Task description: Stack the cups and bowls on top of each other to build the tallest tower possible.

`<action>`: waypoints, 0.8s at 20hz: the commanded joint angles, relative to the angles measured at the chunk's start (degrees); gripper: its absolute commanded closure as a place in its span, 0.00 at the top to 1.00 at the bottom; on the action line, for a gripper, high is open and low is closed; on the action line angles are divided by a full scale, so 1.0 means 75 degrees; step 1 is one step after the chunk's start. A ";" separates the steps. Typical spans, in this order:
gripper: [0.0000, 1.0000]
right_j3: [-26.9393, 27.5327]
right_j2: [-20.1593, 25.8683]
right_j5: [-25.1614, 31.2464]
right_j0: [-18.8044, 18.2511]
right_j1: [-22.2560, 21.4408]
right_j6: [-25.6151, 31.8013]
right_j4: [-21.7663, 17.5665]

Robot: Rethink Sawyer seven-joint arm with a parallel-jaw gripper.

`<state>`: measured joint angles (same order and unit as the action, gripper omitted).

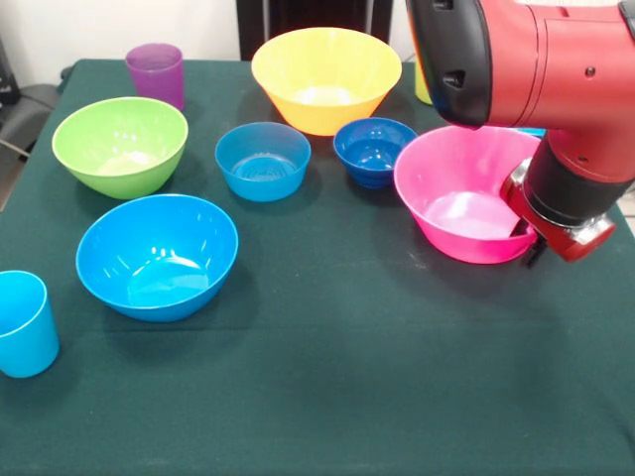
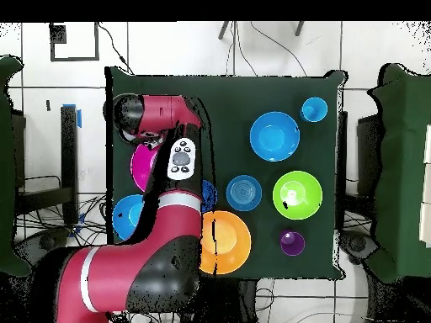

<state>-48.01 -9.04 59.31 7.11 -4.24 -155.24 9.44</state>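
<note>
The pink bowl (image 1: pixel 458 198) stands at the right of the green cloth. My gripper (image 1: pixel 529 241) hangs at its right rim, mostly hidden under the red wrist. Each bowl stands by itself: orange bowl (image 1: pixel 325 77), green bowl (image 1: pixel 120 146), medium blue bowl (image 1: pixel 157 255), small light-blue bowl (image 1: pixel 263 161), small dark-blue bowl (image 1: pixel 374 151). A purple cup (image 1: pixel 155 71) is at the back left and a light-blue cup (image 1: pixel 22 322) at the front left. A yellow-green cup (image 1: pixel 422 94) peeks out behind the arm. From overhead the arm covers most of the pink bowl (image 2: pixel 141 166).
Another blue bowl (image 2: pixel 126 216) lies partly under the arm in the overhead view. The table's edge (image 2: pixel 339 168) runs close beside the green bowl (image 2: pixel 297 194) and purple cup (image 2: pixel 292 242). Cables lie on the floor around the table.
</note>
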 commanded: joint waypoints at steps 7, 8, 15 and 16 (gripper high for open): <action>0.00 -0.0526 0.1123 0.0105 -0.0039 -0.0231 0.1443 -0.0276; 0.00 -0.0595 0.1162 0.0181 -0.0041 -0.0313 0.1426 -0.0228; 0.00 -0.0675 0.1109 0.0644 0.0201 -0.0858 0.1324 -0.0279; 0.00 -0.0641 0.1109 0.0679 0.0214 -0.0876 0.1348 -0.0304</action>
<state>-48.83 -7.76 60.69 7.60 -7.91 -155.23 9.26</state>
